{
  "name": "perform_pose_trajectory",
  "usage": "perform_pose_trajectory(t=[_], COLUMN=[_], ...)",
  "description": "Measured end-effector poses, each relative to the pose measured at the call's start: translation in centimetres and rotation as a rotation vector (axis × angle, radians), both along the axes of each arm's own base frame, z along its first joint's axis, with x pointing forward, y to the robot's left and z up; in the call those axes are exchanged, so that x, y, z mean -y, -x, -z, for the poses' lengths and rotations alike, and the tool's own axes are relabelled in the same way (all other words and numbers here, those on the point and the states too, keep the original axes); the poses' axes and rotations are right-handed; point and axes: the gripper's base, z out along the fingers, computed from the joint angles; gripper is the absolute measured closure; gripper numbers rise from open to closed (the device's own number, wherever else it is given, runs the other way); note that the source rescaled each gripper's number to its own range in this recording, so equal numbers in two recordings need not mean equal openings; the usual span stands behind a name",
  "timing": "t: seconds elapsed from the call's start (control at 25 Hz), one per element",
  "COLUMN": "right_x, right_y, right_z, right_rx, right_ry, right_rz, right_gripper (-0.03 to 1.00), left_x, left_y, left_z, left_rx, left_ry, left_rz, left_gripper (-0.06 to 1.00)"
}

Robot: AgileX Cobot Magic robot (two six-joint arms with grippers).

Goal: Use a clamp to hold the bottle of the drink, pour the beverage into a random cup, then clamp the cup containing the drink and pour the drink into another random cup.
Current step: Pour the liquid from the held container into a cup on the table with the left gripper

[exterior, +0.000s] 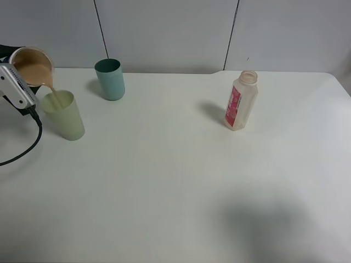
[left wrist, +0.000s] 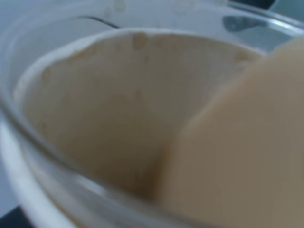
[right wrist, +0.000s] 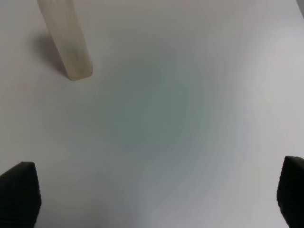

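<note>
My left gripper (exterior: 22, 82) at the far left edge is shut on a white cup (exterior: 33, 64) tilted over a pale green cup (exterior: 63, 114). A thin stream of tan drink (exterior: 54, 91) runs from it into the green cup. The left wrist view is filled by the held cup's inside (left wrist: 109, 109) and the tan drink (left wrist: 242, 152). An uncapped plastic bottle (exterior: 241, 101) with a pink label stands upright at the right middle; its lower part shows in the right wrist view (right wrist: 66, 40). My right gripper (right wrist: 152, 194) is open above bare table, out of the high view.
A teal cup (exterior: 110, 79) stands upright at the back left, right of the green cup. A black cable (exterior: 24, 149) loops on the white table (exterior: 175, 181) at the left edge. A grey panelled wall runs behind the table.
</note>
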Motion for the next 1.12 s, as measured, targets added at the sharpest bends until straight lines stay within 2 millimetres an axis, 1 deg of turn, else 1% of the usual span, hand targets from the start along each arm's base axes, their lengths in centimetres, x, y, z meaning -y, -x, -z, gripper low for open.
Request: perform_pose_trajectory(t=[0.2,1.12], right_x=[0.00,0.00], right_y=[0.00,0.00], right_z=[0.00,0.00], right_rx=[0.000,0.000], right_ry=[0.000,0.000], right_rz=[0.000,0.000], right_gripper=[-0.03,-0.03], left_x=[0.01,-0.16], left_y=[0.00,-0.07], left_z=[0.00,-0.07], left_rx=[0.013,0.029], left_ry=[-0.035,-0.054], left_rz=[0.005,-0.013], left_gripper=[0.93,0.93])
